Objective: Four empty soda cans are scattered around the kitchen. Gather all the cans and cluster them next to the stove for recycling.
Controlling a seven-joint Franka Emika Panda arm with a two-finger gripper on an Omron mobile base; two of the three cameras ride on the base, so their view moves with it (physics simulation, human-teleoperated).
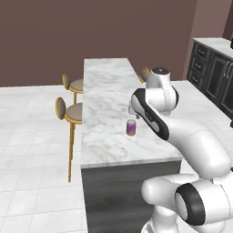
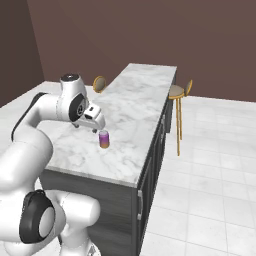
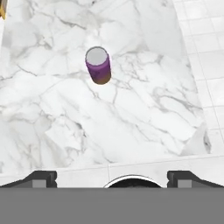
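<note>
Item: purple soda can (image 3: 99,64), upright on the marble island (image 1: 105,91), centre of the left base view, not yet collected; gathering looks barely begun. Gripper (image 3: 112,175) hangs above and just beside it, fingers spread wide, holding nothing. Right base view adds the island's dark side panels; left base view, dark cabinets (image 1: 213,73) upper right.

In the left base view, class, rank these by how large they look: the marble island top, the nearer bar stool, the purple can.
1. Marble island top
2. Nearer bar stool
3. Purple can
</note>
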